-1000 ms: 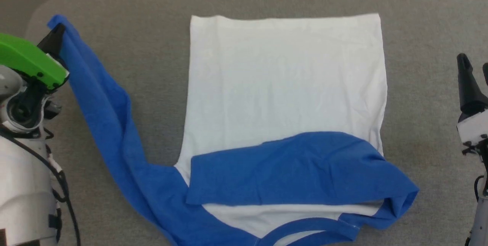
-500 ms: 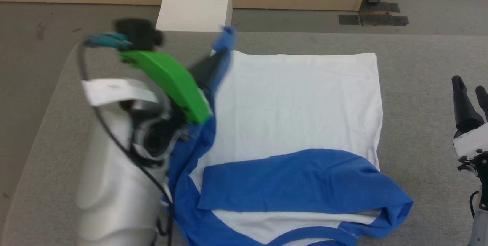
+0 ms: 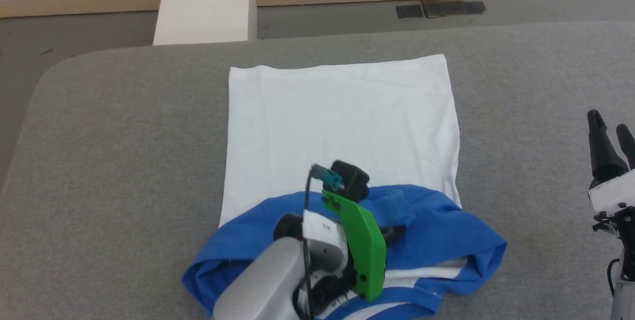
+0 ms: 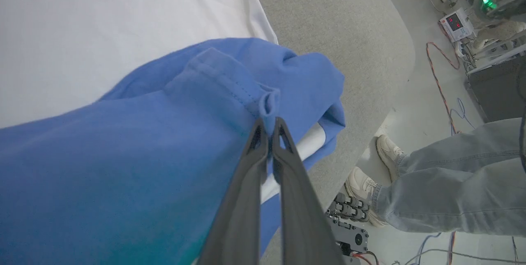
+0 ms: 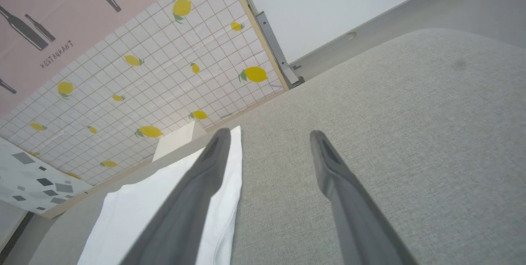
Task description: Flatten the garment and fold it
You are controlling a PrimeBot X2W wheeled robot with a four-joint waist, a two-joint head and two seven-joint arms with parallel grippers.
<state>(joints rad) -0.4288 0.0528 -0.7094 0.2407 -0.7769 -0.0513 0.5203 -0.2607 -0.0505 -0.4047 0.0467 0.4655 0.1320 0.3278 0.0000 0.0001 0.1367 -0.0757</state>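
The garment (image 3: 337,121) lay near the middle of the tabletop (image 3: 124,136), its white body flat and both blue sleeves bunched across the end nearest the tabletop's front edge. The left arm reached low over those sleeves, its left claw (image 4: 269,127) pinched shut on a blue sleeve cuff (image 4: 230,80). The right claw (image 3: 607,122) stood over the tabletop's right side, fingers spread, holding nothing. The garment's long axis ran front to back, hem toward the tabletop's far edge.
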